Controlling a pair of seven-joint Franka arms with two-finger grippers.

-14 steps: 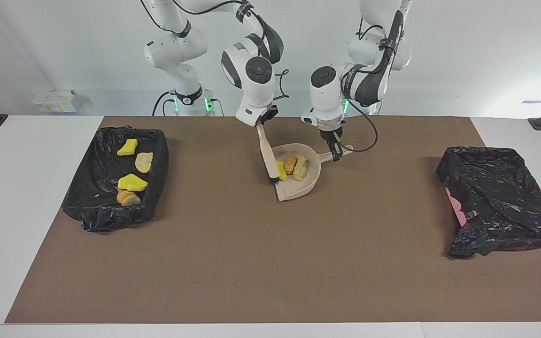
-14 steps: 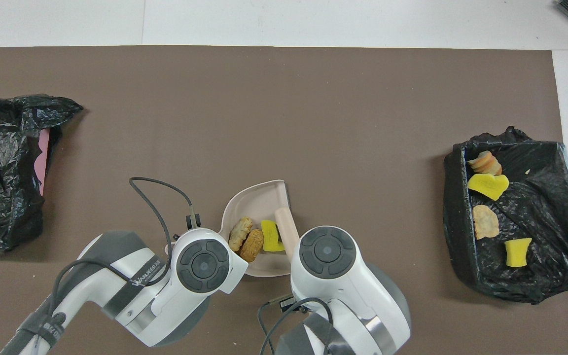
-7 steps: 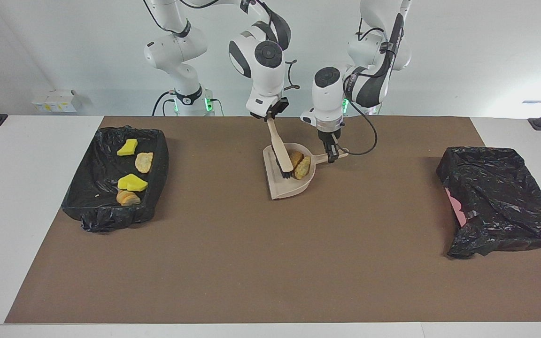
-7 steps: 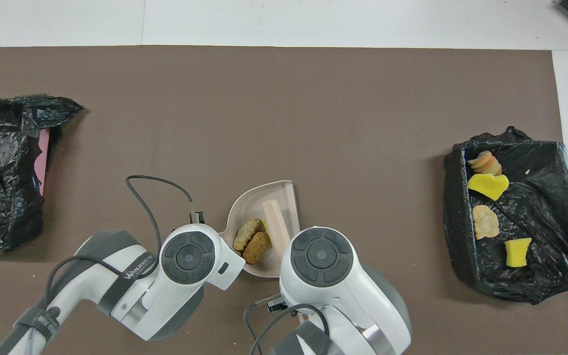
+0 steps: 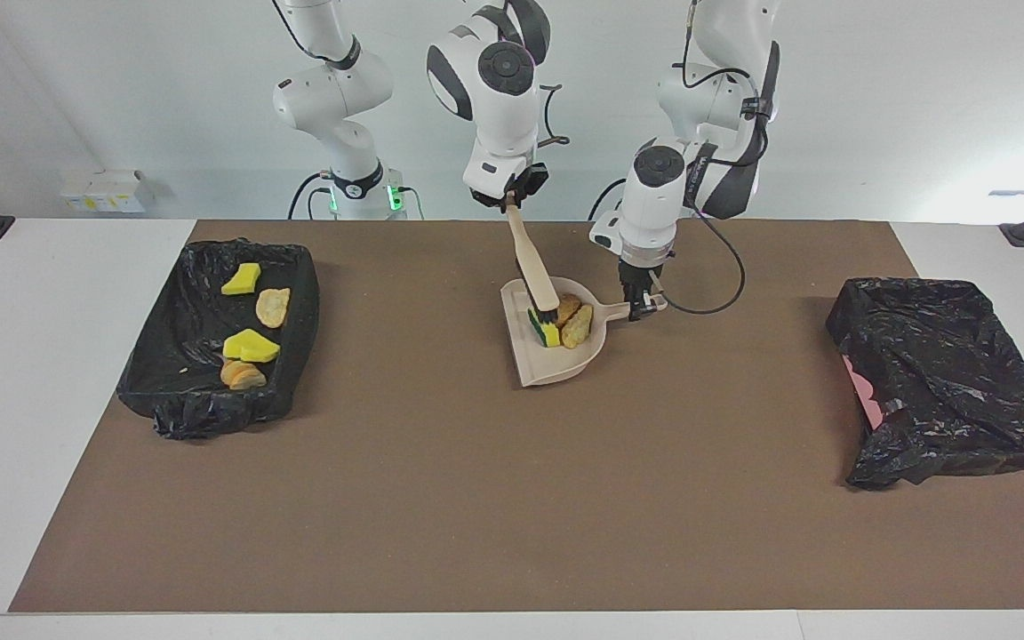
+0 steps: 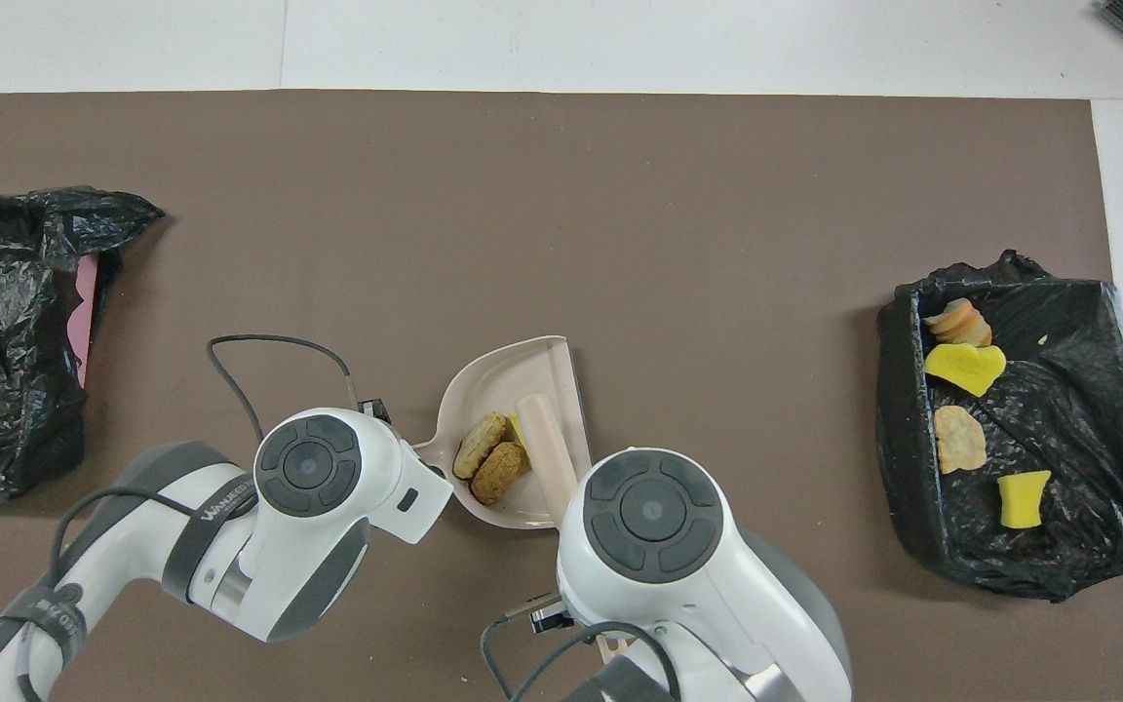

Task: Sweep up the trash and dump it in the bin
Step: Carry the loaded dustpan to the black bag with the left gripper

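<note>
Trash: three pieces (image 5: 563, 322) lie in the dustpan (image 5: 556, 364) at table centre; four (image 5: 250, 324) sit in the bin (image 5: 303, 329) at 3 o'clock. Left gripper (image 5: 641, 302) clamps the dustpan handle. Right gripper (image 5: 512, 197) clamps the brush (image 5: 534, 276), bristles among the dustpan pieces.

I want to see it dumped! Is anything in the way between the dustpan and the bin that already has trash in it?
Nothing visible: only bare brown mat lies between the dustpan and that bin.
</note>
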